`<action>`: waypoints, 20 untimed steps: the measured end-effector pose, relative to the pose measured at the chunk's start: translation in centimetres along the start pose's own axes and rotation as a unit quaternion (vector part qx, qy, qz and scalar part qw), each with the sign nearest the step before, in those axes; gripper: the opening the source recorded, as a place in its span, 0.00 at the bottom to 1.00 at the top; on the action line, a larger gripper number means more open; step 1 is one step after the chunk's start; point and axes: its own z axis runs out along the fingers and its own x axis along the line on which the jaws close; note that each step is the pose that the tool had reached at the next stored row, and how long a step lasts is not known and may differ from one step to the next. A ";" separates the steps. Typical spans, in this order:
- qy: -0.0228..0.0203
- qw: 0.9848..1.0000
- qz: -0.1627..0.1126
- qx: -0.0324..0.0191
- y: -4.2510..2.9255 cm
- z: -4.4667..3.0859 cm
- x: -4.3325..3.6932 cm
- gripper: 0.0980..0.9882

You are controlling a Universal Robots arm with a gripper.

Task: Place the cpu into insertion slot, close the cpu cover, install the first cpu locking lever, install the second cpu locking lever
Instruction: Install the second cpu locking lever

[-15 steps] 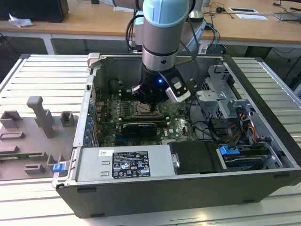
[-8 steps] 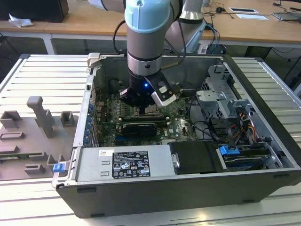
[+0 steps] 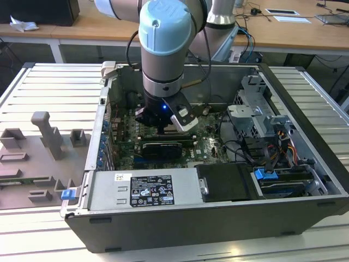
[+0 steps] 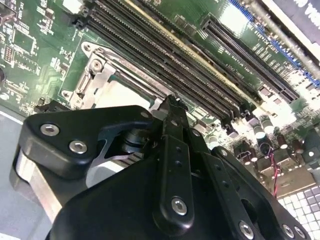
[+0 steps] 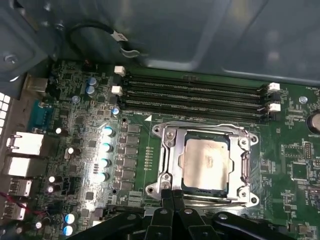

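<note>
We count one arm (image 3: 163,43) reaching into one open computer case (image 3: 218,218). In the first wrist view there is one motherboard (image 5: 135,150) carrying one cpu (image 5: 205,162), framed by one cpu cover (image 5: 170,160). Four memory slots (image 5: 195,97) run side by side next to the socket, with two white latches (image 5: 119,80) at one end and two white latches (image 5: 272,96) at the other. Four shiny capacitors (image 5: 106,154) stand in one row beside the socket. In the exterior view we count one black expansion card (image 3: 161,148), two blue tabs (image 3: 265,174) and one grey fixture plate (image 3: 41,158) beside the case.
</note>
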 end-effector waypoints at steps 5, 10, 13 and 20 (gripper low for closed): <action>-0.002 1.000 0.000 -0.018 -0.86 -0.10 0.37 0.01; -0.003 1.000 0.000 -0.029 -1.58 -0.25 0.48 0.01; -0.004 0.999 0.001 -0.040 -1.81 -0.07 0.68 0.01; -0.004 0.999 0.000 -0.042 -1.94 0.72 1.30 0.01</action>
